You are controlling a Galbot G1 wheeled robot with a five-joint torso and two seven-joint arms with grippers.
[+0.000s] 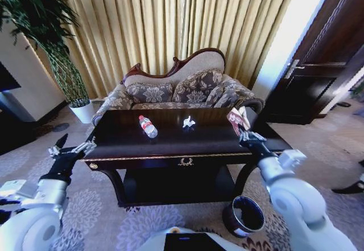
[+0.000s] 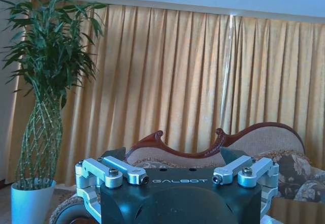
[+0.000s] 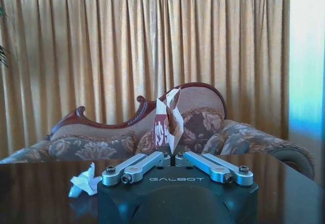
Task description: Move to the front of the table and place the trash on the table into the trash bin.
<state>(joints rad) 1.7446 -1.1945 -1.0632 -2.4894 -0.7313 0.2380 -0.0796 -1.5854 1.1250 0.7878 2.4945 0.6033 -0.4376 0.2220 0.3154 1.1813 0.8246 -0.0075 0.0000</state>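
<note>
Wrapper pinched, bin drop next

The right gripper [image 3: 174, 159] has its jaws clenched on the crumpled red-and-white wrapper [image 3: 167, 121] above the right end of the glossy dark table [image 1: 170, 143]. By my reading, the next move calls for swinging it down over the round dark trash bin [image 1: 244, 215] on the floor, near the table's right front leg. The clear plastic bottle [image 1: 148, 126] and white crumpled paper [image 1: 188, 122] remain on the tabletop. The left gripper [image 1: 73, 148] hangs beside the table's left end, jaws released.
</note>
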